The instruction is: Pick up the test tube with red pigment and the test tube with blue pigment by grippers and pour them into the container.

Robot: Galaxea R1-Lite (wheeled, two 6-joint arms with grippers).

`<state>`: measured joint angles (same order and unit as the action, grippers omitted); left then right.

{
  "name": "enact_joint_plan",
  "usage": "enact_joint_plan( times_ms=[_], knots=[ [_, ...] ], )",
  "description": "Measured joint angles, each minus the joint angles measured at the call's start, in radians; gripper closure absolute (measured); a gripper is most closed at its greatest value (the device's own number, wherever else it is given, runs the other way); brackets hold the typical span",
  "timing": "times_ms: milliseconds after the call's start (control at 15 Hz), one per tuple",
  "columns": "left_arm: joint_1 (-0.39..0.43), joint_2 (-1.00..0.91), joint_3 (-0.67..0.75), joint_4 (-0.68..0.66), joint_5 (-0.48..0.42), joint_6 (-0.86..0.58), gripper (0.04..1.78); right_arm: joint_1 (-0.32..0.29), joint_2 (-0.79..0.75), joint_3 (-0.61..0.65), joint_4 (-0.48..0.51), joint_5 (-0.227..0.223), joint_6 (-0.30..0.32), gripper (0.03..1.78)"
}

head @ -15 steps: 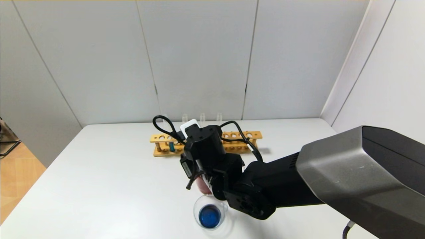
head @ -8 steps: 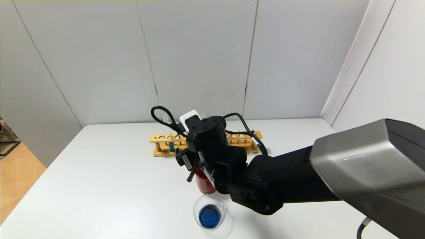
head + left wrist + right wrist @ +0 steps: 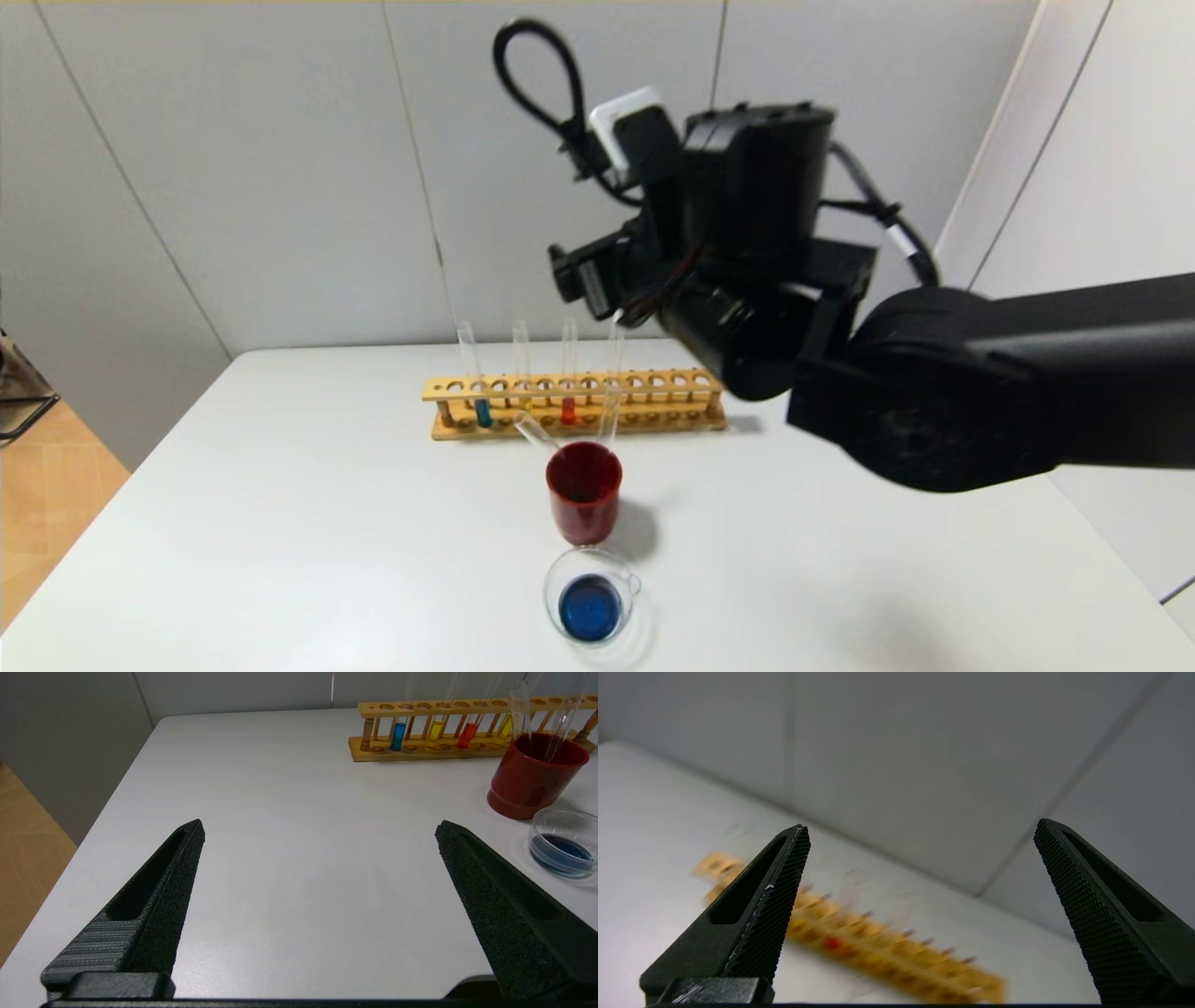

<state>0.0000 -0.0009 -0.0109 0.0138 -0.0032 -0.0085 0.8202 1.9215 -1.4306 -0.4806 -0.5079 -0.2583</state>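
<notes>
The test tube with blue pigment and the test tube with red pigment stand upright in a wooden rack at the back of the table. They also show in the left wrist view: blue, red. The clear container near the front edge holds dark blue liquid. My right arm is raised high above the rack; my right gripper is open and empty, facing the rack. My left gripper is open and empty, well above the table's left side.
A dark red cup stands between rack and container, with two empty glass tubes leaning in it. Two yellow-liquid tubes stand in the rack. The table's left edge drops to a wooden floor.
My right arm has lifted from low over the dark red cup to high above the table, uncovering the cup, its two tubes and the rack. The container has not moved.
</notes>
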Motion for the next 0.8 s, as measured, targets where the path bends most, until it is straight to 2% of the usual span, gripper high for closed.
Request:
enact_joint_plan(
  times_ms=[200, 400, 533, 800],
  knots=[
    [0.000, 0.000, 0.000, 0.000, 0.000, 0.000, 0.07, -0.127, -0.193, -0.002, 0.013, -0.017, -0.134, 0.06],
    [0.000, 0.000, 0.000, 0.000, 0.000, 0.000, 0.07, -0.274, -0.444, 0.024, 0.089, -0.044, -0.262, 0.06],
    [0.000, 0.000, 0.000, 0.000, 0.000, 0.000, 0.07, -0.381, -0.648, 0.038, 0.201, -0.063, -0.321, 0.06],
    [0.000, 0.000, 0.000, 0.000, 0.000, 0.000, 0.07, -0.629, -1.081, 0.037, 0.542, -0.072, -0.375, 0.06]
  ],
)
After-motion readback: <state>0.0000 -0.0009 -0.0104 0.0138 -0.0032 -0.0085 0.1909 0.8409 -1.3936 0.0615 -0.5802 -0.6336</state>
